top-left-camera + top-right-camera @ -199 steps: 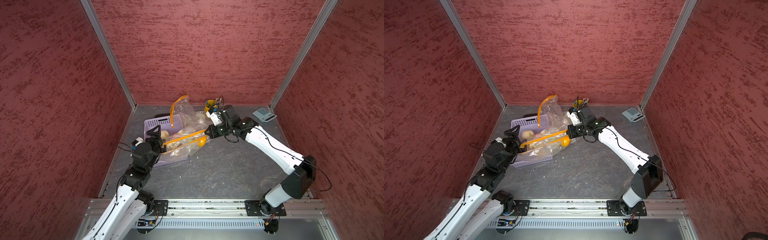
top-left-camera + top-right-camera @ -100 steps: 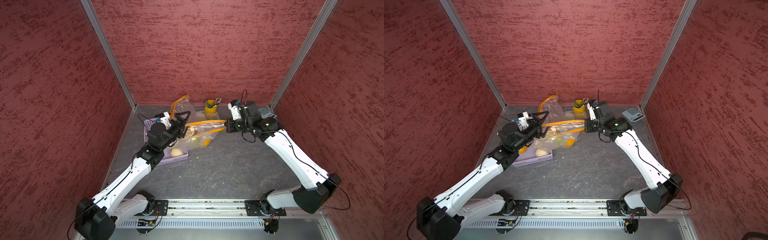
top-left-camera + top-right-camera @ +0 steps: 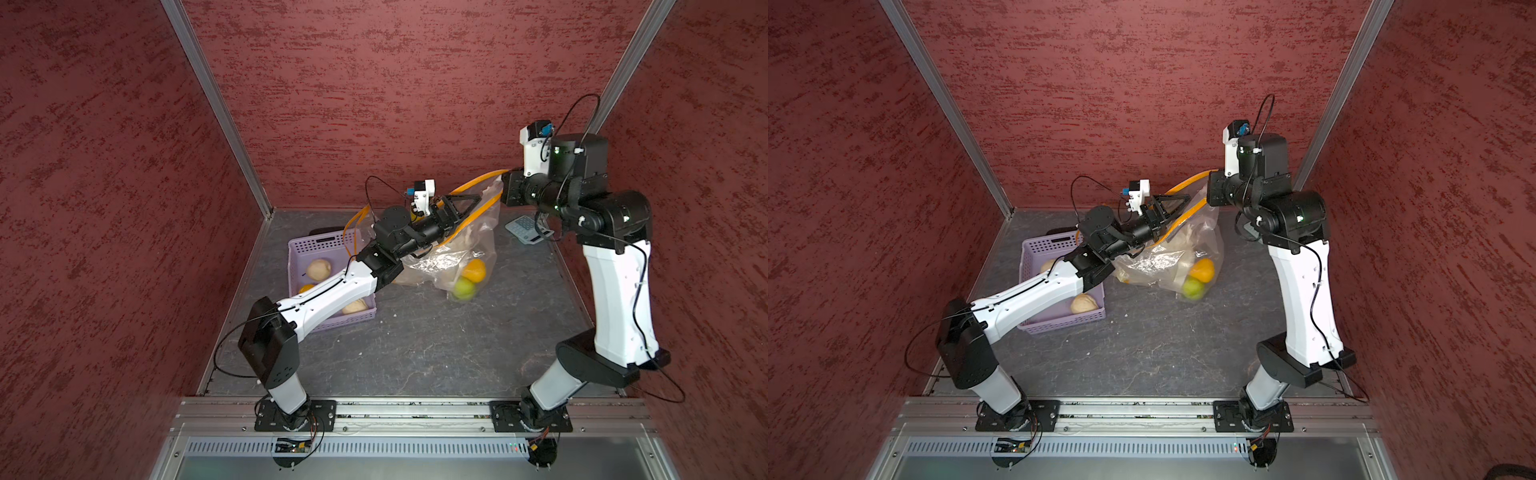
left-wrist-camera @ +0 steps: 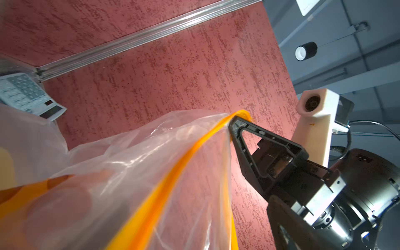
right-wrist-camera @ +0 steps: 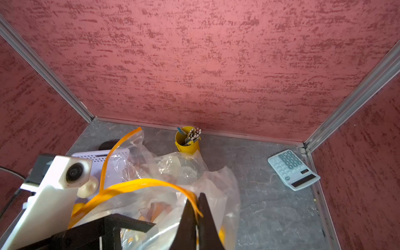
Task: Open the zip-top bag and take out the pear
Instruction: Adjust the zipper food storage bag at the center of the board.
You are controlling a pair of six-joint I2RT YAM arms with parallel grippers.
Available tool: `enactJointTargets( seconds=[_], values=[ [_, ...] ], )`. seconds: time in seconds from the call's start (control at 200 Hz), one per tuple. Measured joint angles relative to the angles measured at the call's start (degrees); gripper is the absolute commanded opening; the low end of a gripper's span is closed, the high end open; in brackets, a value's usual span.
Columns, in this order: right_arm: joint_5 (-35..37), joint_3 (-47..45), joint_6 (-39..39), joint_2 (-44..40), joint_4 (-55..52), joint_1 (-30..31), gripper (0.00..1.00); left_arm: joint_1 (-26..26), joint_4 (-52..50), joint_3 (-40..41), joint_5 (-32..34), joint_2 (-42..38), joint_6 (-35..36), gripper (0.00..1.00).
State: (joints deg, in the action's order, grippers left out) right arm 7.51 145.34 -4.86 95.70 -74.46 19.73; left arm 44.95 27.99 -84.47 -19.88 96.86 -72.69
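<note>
My right gripper (image 3: 504, 185) is clamped tight on the orange zip strip (image 4: 173, 173) of the zip-top bag (image 3: 449, 257) and holds that corner up high, so the clear plastic hangs down from it toward the table (image 3: 415, 353). The right wrist view shows it best: both fingertips (image 5: 190, 207) are pressed together with the strip squeezed between them.

My left gripper (image 3: 469, 208) is spread wide and holds nothing. It pokes into the mouth of the bag, between the two orange lips of the zip, so the bag is already open up there. In both top views only one of its triangular fingers shows clearly.

The pear, the green one, is still inside, way down at the bottom of the bag. An orange fruit (image 3: 475, 270) sits right on top of it, touching. I can't tell if the bag's bottom actually rests on the table or just hangs over it.

Other stuff: a purple basket (image 3: 299, 249) with some beige lumps (image 3: 319, 269) sits under my left arm, a calculator (image 5: 293, 170) lies in the back corner, and a yellow cup (image 5: 187, 142) of pens stands by the back wall.
</note>
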Motion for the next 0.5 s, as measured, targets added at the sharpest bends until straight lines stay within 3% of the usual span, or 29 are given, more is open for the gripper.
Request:
enactJointTargets(
  seconds=[0.14, 0.341, 0.501],
  values=[
    [-4.7, -5.6, 0.3, 0.0, -1.5, -0.3, 0.28, -0.9, 1.9, 7.1, 0.3, -2.2, -1.2, 1.0],
    [-16.1, -32.0, -2.8, -1.7, 8.3, -0.3, 0.73, -3.5, 0.2, 25.4, 2.0, -10.5, -1.5, 0.99],
    [-18.7, -44.4, -6.1, -6.8, 13.6, -0.1, 0.85, -5.2, -3.2, 33.2, 3.7, -14.3, 0.0, 0.99]
  ],
)
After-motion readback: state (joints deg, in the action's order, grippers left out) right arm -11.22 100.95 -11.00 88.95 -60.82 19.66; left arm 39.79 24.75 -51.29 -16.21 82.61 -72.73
